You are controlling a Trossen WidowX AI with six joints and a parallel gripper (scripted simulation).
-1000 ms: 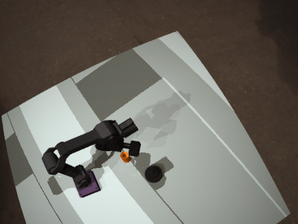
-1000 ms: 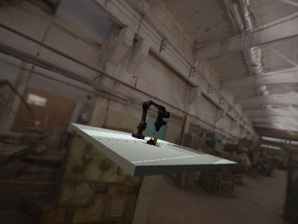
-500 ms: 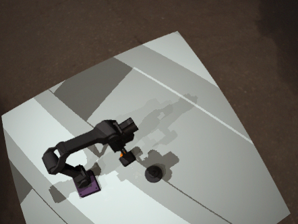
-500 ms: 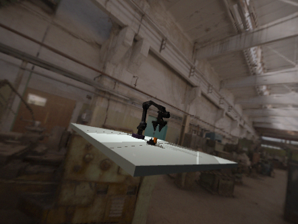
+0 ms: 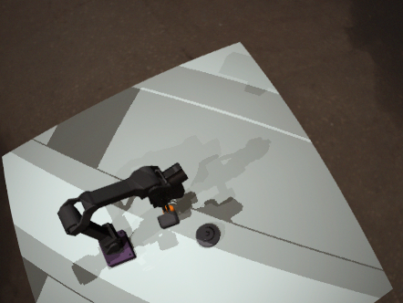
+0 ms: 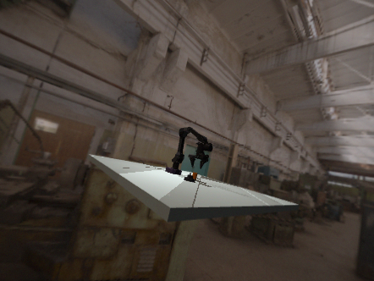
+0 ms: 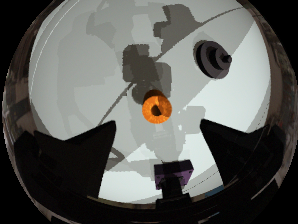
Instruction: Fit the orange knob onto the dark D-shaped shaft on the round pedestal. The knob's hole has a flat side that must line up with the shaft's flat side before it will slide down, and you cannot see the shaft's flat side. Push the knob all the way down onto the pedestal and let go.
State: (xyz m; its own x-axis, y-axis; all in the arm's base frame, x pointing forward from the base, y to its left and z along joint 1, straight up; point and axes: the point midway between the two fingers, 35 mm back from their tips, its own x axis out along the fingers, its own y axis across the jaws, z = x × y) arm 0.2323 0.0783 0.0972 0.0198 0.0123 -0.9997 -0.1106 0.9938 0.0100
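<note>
The orange knob (image 5: 169, 208) (image 6: 195, 175) (image 7: 148, 113) stands on the table, with its dark hole facing up in the wrist view. The dark round pedestal (image 5: 201, 237) (image 6: 189, 179) (image 7: 203, 61) stands apart from it, at the upper right in the wrist view. Its shaft (image 7: 228, 59) points up; the flat side cannot be made out. My gripper (image 6: 198, 164) (image 7: 160, 124) is open and empty, pointing down above the knob. In the wrist view the knob shows between the two fingers, slightly beyond the tip line. In the top view the arm partly hides the knob.
The arm's purple base (image 5: 118, 250) (image 6: 173, 171) (image 7: 173, 172) is fixed to the pale table (image 5: 273, 182) (image 6: 148, 186). Arm shadows and darker bands cross the table top. The pedestal is the nearest obstacle beside the knob.
</note>
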